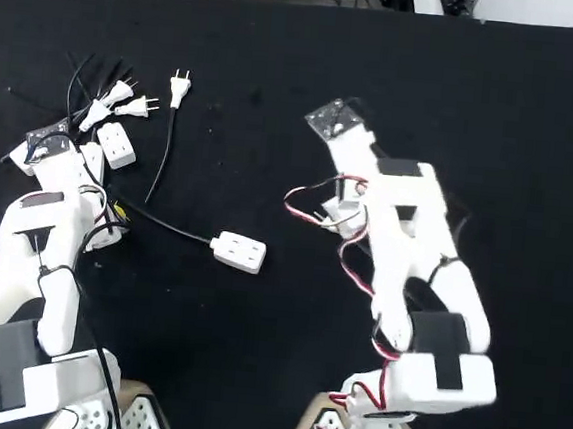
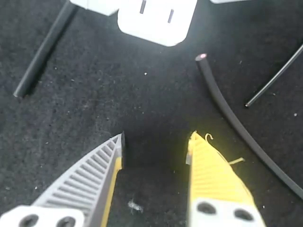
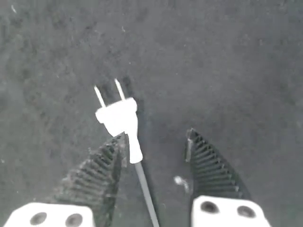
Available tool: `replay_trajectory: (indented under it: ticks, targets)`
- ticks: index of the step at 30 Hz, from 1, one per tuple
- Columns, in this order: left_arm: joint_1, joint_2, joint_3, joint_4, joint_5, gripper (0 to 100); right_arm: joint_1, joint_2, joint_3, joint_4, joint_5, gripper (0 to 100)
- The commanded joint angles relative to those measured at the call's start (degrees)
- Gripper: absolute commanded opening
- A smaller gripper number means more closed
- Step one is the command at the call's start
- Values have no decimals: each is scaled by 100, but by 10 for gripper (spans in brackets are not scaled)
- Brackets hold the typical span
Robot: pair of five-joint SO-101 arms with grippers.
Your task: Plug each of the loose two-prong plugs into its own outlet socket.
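Note:
Three white two-prong plugs lie loose at the back left: two close together (image 1: 116,94) (image 1: 135,108) and one (image 1: 180,85) on a black cord. A small white outlet socket (image 1: 115,144) sits just below them, and another socket (image 1: 238,251) lies mid-table at the end of a black cable. My left gripper (image 1: 47,143) rests by the small socket; in its wrist view the gripper (image 2: 156,144) is open and empty, with the socket's two slots (image 2: 156,19) ahead. My right gripper (image 1: 333,118) is open; its wrist view shows a plug (image 3: 118,118) lying ahead of the gripper (image 3: 156,137), beside one finger.
Thin black cords (image 1: 88,77) tangle around the plugs at the back left. A cut black cable end (image 2: 202,57) lies on the cloth near the left gripper. Black cloth (image 1: 495,122) covers the table.

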Motion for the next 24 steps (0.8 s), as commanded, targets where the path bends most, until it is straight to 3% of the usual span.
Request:
replay_trajectory:
  ticks: [1,15,24]
  targets:
    - [-31,-18,-286,35,35,220,-141,532,-391,-607,-149,189]
    - [-31,-18,-295,35,35,220,-536,585,-259,-44,-88,189]
    - [-31,-18,-295,35,35,220,-826,330,-13,-44,-88,131]
